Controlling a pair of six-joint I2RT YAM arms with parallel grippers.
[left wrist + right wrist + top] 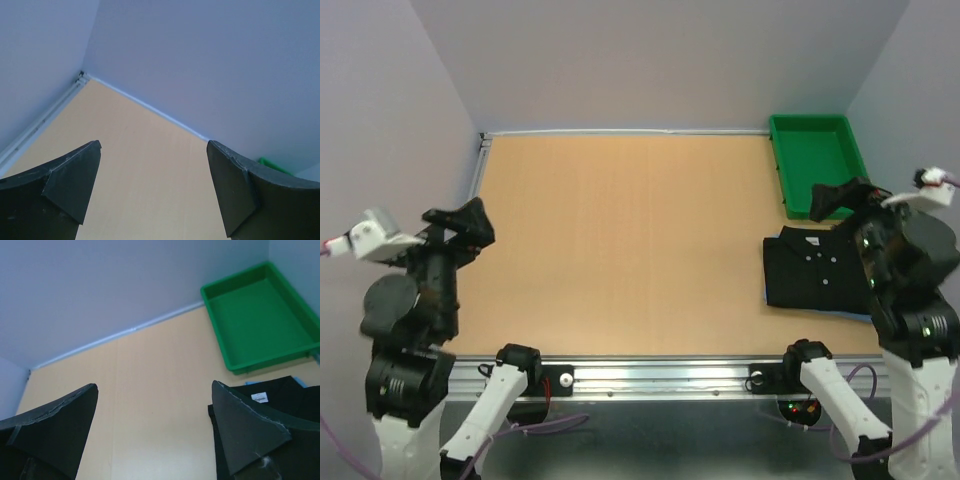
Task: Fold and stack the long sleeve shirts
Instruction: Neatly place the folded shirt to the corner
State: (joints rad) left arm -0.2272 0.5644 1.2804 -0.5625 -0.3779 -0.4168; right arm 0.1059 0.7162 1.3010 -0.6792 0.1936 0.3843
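Note:
A black long sleeve shirt lies folded flat at the right side of the table, collar toward the green tray. A thin light blue edge shows beside it; I cannot tell how much of the light blue shirt lies under it. My right gripper hangs open above the black shirt's far edge, with nothing between its fingers. In the right wrist view the black shirt sits behind the right finger of the gripper. My left gripper is open and holds nothing, raised over the table's left edge; the left wrist view shows only bare table between its fingertips.
A green plastic tray stands at the far right corner, just beyond the black shirt, and looks bare inside in the right wrist view. Walls close the table on the left, back and right. An aluminium rail runs along the near edge.

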